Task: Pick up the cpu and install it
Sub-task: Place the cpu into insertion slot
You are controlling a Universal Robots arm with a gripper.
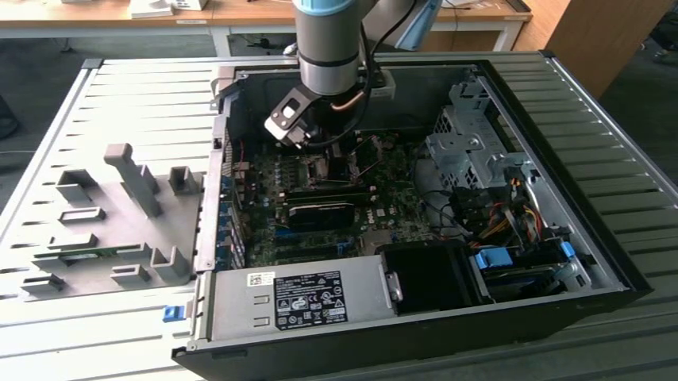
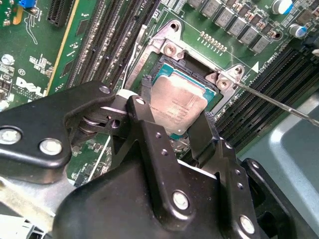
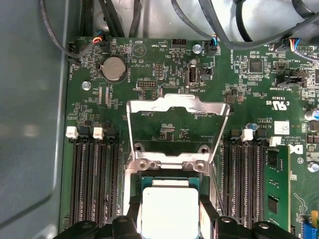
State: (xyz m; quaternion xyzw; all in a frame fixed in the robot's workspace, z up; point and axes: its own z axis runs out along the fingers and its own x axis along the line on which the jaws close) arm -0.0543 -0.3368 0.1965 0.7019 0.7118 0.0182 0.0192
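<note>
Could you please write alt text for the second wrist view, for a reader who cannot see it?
The gripper clasps opposite edges of the cpu, a silver-topped square chip, between two black fingers at the open socket on a green motherboard. Dark memory slots run on both sides of the socket, and a thin metal lever rod juts away from it.

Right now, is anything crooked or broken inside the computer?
Nothing looks broken or crooked. The cpu lines up square with the socket, held in the gripper. The metal hold-down plate stands flipped open, which suits putting a chip in.
</note>
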